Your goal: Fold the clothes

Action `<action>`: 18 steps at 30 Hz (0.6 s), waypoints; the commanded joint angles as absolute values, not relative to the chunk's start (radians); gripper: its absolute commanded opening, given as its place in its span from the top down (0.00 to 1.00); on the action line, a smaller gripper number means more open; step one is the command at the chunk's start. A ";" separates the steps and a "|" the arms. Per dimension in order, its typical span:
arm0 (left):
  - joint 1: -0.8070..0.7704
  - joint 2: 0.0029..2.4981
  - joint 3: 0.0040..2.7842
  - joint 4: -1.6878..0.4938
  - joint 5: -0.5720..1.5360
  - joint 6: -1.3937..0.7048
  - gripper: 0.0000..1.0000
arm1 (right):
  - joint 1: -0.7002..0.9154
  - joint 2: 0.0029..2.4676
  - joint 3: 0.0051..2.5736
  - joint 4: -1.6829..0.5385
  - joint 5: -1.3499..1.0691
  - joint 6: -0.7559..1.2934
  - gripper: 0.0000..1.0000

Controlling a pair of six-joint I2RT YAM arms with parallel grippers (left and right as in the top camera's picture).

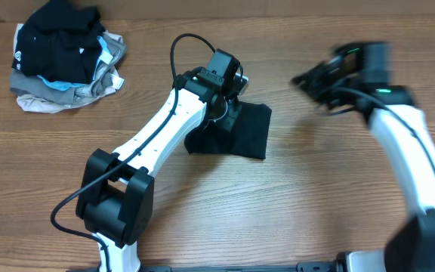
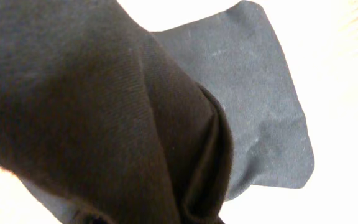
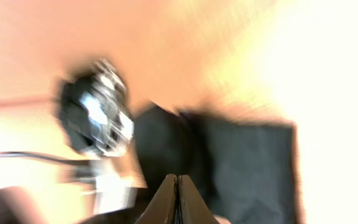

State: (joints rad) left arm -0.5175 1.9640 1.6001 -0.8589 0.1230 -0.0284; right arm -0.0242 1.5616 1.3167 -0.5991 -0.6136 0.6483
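A black garment (image 1: pixel 236 132) lies partly folded on the wooden table near the middle. My left gripper (image 1: pixel 229 94) is raised above its upper left part and holds a fold of the cloth; in the left wrist view the black fabric (image 2: pixel 104 118) fills the frame up to the jaws. My right gripper (image 1: pixel 308 79) is in the air to the right of the garment, blurred by motion. In the right wrist view its fingers (image 3: pixel 177 186) are pressed together with nothing between them, and the garment (image 3: pixel 241 168) lies beyond.
A pile of unfolded clothes (image 1: pixel 63 57), black, grey and light blue, sits at the table's far left. The left arm (image 1: pixel 153 143) stretches diagonally from its base (image 1: pixel 115 200) at the front.
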 commanded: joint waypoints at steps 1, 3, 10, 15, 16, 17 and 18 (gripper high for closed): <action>-0.538 1.968 1.617 -0.822 0.164 -0.049 0.96 | -0.109 1.472 1.351 -0.633 -0.650 0.621 0.94; -0.551 1.968 1.617 -0.799 0.219 -0.049 0.96 | -0.157 1.449 1.351 -0.662 -0.650 0.615 0.94; -0.630 1.968 1.617 -0.696 0.337 -0.049 0.45 | -0.273 1.435 1.351 -0.769 -0.677 0.533 0.85; -0.648 1.968 1.626 -0.685 0.332 -0.054 0.00 | -0.279 1.435 1.351 -0.793 -0.678 0.498 0.67; -0.639 1.967 1.640 -0.694 0.332 -0.062 0.00 | -0.279 1.435 1.351 -0.797 -0.678 0.496 0.66; -0.627 1.967 1.663 -0.710 0.331 -0.076 0.00 | -0.279 1.435 1.350 -0.803 -0.675 0.493 0.65; -0.613 1.967 1.689 -0.730 0.331 -0.084 0.00 | -0.279 1.435 1.349 -0.805 -0.675 0.487 0.64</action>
